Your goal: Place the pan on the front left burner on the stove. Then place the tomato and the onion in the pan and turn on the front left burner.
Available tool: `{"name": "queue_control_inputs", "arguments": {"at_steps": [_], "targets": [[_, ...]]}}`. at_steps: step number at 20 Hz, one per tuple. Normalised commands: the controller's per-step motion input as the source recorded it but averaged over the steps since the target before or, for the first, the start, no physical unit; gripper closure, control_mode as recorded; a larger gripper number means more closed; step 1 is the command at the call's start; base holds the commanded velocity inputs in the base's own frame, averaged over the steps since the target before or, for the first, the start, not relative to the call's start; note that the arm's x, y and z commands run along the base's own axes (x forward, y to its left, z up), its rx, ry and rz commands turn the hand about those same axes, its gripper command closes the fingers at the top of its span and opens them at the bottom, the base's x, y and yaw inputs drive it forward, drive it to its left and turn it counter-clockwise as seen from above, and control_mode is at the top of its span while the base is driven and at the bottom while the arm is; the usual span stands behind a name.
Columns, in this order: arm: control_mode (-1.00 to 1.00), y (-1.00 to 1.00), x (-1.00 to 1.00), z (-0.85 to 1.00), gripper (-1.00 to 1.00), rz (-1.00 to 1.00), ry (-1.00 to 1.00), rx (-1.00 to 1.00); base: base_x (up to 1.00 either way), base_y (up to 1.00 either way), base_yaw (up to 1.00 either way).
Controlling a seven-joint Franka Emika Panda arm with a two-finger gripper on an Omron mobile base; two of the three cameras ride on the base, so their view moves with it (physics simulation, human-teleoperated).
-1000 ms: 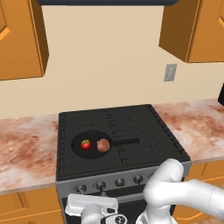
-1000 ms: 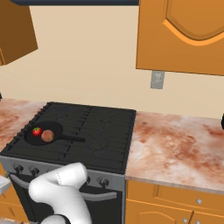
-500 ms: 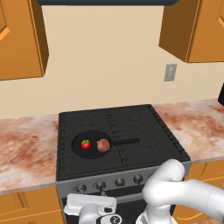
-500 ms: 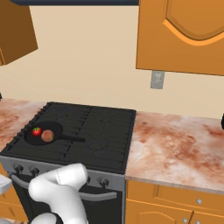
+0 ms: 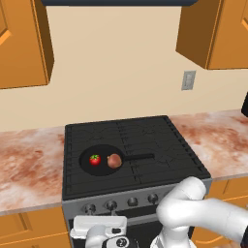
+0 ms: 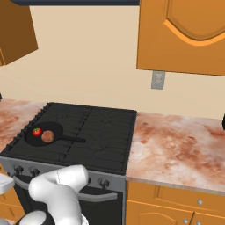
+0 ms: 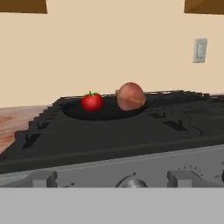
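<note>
The black pan sits on the front left burner of the stove, its handle pointing right. Inside it lie the red tomato on the left and the brownish onion on the right, also seen as tomato and onion. My gripper hangs low in front of the stove's grey panel, just below the left knobs; it is open and holds nothing. The hand view looks level across the panel at the tomato and onion in the pan.
Marbled counters flank the stove on the left and right. Orange wall cabinets hang above, and a wall outlet is behind. One knob sits at the bottom of the hand view. My white arm bends across the oven front.
My hand has sunk very slightly in front of the stove panel. The pan, tomato and onion have not moved.
</note>
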Motion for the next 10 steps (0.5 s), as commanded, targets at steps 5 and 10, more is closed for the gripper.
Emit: {"name": "queue_control_inputs", "arguments": {"at_steps": [5, 10], "targets": [[-1.0, 0.08, 0.26, -0.14, -1.0, 0.0, 0.0, -0.05, 0.0, 0.0, 0.0], [-1.0, 0.05, 0.25, -0.19, -1.0, 0.0, 0.0, 0.0, 0.0, 0.0, 0.0]]}}
